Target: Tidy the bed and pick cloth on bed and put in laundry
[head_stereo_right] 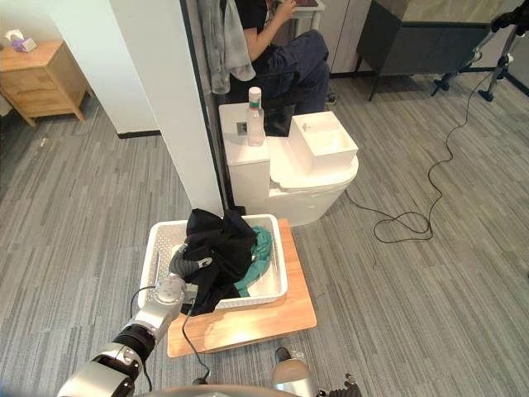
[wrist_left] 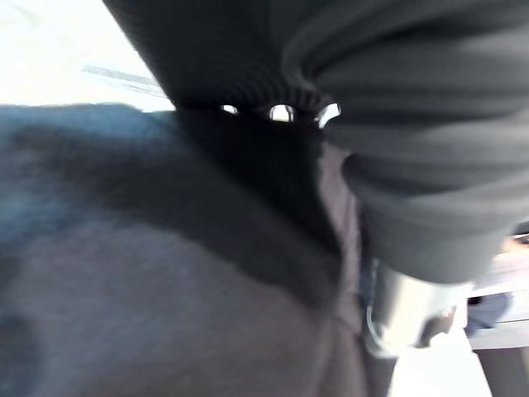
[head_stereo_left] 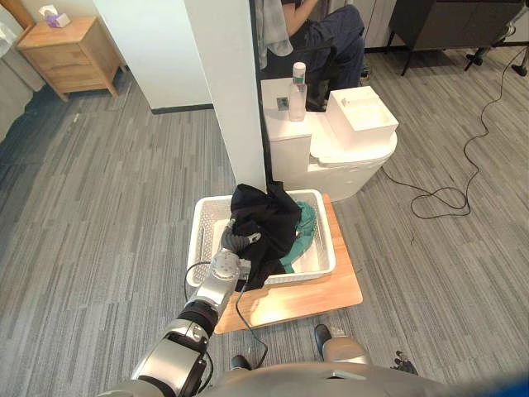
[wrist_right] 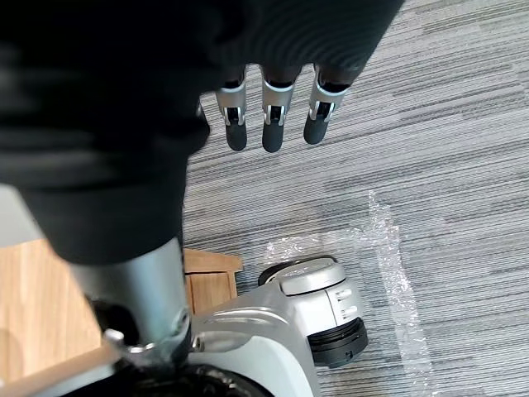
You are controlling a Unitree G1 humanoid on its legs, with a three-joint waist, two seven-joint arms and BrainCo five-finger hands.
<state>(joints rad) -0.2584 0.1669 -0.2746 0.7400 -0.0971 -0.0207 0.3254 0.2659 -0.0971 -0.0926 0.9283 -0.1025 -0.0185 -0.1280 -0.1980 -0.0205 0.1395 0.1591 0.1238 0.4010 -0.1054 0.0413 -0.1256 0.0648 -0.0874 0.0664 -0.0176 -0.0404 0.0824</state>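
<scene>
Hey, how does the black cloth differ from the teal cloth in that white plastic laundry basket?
The black cloth lies on top and shows far more; the teal cloth sits beneath it, mostly covered. The black cloth hangs over the front rim of the white plastic laundry basket, while the teal cloth lies inside. The left hand is at the black cloth, apart from the teal one. Both lie crumpled in one basket.

1. The hand (wrist_left: 397, 124) shows its dark ribbed cover, very close to the camera.
2. A dark cloth (wrist_left: 165, 273) lies right against the hand.
3. A bright white surface (wrist_left: 50, 50) shows past the cloth.
</scene>
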